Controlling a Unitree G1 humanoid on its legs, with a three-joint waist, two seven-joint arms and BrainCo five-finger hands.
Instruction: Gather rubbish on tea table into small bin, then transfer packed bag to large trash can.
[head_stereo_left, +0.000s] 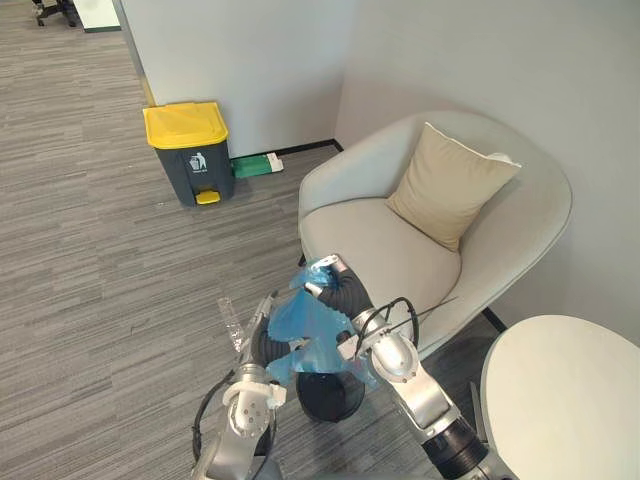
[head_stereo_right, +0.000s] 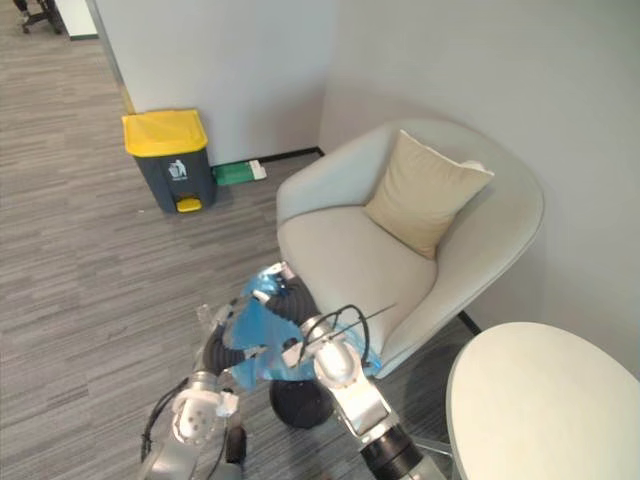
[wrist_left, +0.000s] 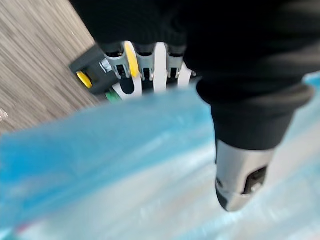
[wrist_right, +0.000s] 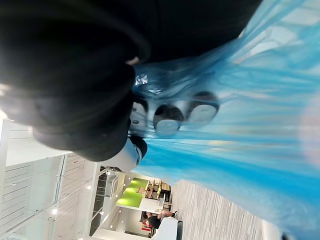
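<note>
While R hand (head_stereo_left: 322, 280) clamps blue bag (head_stereo_left: 310, 325) centre-low, L hand (wrist_left: 155, 62) grip unclear, I see open grey carpet (head_stereo_left: 90, 250) left; yellow-lid can (head_stereo_left: 188, 152) upper left, armchair (head_stereo_left: 400, 250) right.

You have one bag (head_stereo_left: 310, 325), one bin (head_stereo_left: 330, 398) near, one trash can (head_stereo_left: 188, 152) far left, one chair (head_stereo_left: 380, 250), one cushion (head_stereo_left: 450, 185), one table (head_stereo_left: 565, 400) near right, one box (head_stereo_left: 257, 165).
</note>
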